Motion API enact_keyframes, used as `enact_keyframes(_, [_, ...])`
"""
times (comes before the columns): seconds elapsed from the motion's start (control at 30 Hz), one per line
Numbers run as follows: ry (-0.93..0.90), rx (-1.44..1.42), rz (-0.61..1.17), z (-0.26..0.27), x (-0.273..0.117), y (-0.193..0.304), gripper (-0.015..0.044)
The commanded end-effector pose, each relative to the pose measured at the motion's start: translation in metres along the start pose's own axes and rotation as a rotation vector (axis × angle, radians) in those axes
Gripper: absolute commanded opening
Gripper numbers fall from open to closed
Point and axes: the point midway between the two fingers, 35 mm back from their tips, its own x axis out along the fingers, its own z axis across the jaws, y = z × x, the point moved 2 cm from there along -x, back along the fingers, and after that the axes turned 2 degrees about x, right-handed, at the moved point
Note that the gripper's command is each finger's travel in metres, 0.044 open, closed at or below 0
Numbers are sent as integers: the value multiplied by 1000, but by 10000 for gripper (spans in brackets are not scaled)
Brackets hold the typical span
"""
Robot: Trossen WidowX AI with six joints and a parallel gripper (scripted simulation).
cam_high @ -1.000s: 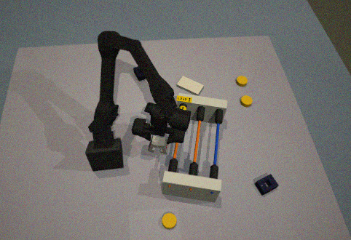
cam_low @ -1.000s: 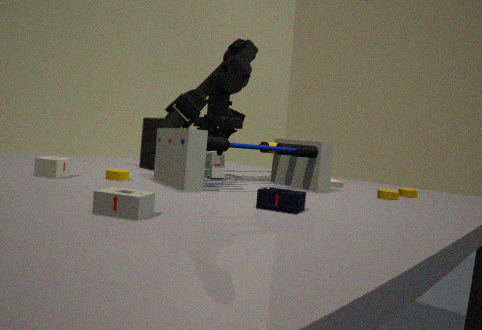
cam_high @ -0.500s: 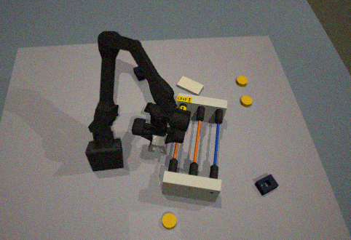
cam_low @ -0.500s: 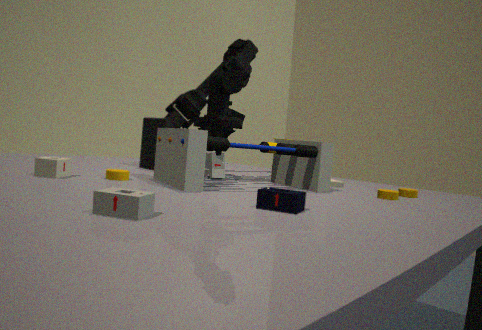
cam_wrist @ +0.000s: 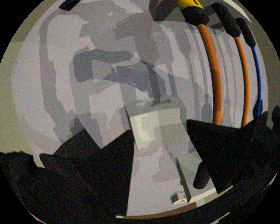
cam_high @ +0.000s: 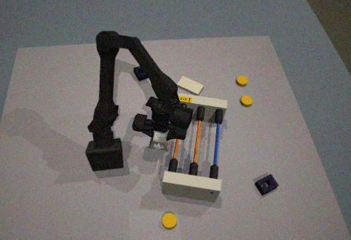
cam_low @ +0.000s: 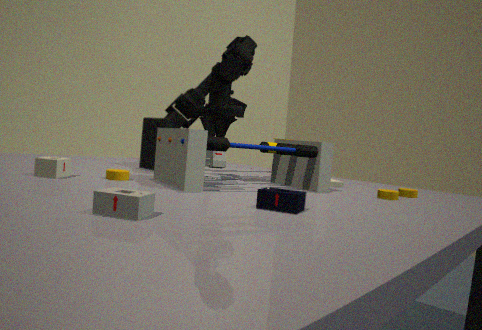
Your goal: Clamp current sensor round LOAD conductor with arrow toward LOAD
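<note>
Reaching down beside the orange LOAD conductor (cam_high: pixel 175 150) (cam_wrist: pixel 216 80), the arm (cam_high: pixel 147 62) (cam_low: pixel 215 80) grips the pale sensor (cam_high: pixel 159 142) (cam_low: pixel 216 160) (cam_wrist: pixel 156 127) in its gripper (cam_high: pixel 160 135) (cam_low: pixel 216 135) (cam_wrist: pixel 160 129)

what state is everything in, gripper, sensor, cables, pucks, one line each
gripper: shut on the sensor
sensor: upright, not round any cable
left orange cable: strung between the two blocks
right orange cable: strung likewise
blue cable: strung likewise
three yellow pucks: lying flat
</note>
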Motion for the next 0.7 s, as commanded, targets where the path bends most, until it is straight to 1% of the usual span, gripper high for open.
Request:
enact_keyframes(0.0, [9, -4, 6, -4, -25, 1, 0])
enact_keyframes(0.47, [4, -3, -3, -5, -91, 1, 0])
enact_keyframes(0.67, [3, 31, -4, -6, -94, 1, 0])
